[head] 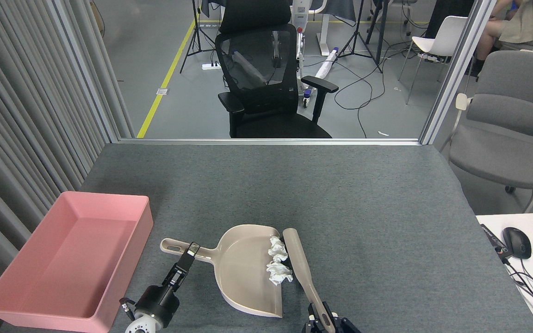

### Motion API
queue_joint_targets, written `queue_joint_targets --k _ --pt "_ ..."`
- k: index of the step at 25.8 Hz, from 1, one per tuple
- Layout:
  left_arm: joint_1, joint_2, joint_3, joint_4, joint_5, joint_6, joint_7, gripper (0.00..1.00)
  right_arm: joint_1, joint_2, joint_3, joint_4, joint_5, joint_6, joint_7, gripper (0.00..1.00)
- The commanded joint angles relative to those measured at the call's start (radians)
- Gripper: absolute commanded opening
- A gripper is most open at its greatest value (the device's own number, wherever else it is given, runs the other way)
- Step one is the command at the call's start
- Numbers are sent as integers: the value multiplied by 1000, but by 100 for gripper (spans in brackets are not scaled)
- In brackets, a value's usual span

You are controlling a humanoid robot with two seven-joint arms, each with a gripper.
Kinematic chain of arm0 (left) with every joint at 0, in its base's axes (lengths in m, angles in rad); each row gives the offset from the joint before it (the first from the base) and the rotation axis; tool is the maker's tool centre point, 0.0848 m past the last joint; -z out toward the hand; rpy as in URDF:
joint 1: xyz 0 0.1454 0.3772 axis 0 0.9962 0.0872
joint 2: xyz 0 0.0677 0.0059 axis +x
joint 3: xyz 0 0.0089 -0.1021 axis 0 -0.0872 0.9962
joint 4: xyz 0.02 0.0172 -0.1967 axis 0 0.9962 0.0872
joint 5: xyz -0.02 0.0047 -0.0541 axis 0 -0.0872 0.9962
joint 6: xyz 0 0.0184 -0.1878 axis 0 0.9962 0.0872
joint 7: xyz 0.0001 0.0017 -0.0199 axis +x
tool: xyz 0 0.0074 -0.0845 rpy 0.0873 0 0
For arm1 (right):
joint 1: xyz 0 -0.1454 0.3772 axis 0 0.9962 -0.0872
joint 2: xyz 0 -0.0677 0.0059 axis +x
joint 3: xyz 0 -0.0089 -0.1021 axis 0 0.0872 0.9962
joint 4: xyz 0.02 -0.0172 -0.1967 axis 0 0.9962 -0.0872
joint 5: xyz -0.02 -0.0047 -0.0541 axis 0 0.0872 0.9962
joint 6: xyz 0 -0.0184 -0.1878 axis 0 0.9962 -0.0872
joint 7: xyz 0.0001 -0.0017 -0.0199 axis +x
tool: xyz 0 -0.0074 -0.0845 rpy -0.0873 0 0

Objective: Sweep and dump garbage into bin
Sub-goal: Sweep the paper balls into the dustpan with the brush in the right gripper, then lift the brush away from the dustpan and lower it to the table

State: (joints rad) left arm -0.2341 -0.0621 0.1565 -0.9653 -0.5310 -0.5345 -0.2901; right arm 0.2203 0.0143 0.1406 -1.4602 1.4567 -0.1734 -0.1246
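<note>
Pink bin point(70, 259) empty; garbage point(278, 267) in dustpan point(248, 270), its handle clamped by left gripper point(191, 252).

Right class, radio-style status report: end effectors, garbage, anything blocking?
Left end effector shut on dustpan handle. Right end effector shut on brush handle. Tissue wads at dustpan lip, against brush. Pink bin empty, path clear.

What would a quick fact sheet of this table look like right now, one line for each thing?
surface: grey table
bin: pink tub, near left, nothing in it
dustpan: beige, centre, mouth facing right
garbage: two white paper wads at the dustpan's mouth
brush: beige, pressed against the wads
left gripper: closed on the dustpan's handle
right gripper: holding the brush's handle at the bottom edge
</note>
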Motion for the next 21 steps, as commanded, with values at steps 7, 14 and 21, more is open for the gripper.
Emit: queue_joint_targets --k 7,14,21 --pt "22 -1 0 -27 -1 4 0 23 -18 30 188 -19 -9 101 -35 0" --pt "22 -1 0 -27 -1 11 -1 23 5 -1 152 -114 -78 112 -40 0" --pt "22 -4 0 -15 13 25 0 24 51 -40 28 -138 -79 84 -40 0"
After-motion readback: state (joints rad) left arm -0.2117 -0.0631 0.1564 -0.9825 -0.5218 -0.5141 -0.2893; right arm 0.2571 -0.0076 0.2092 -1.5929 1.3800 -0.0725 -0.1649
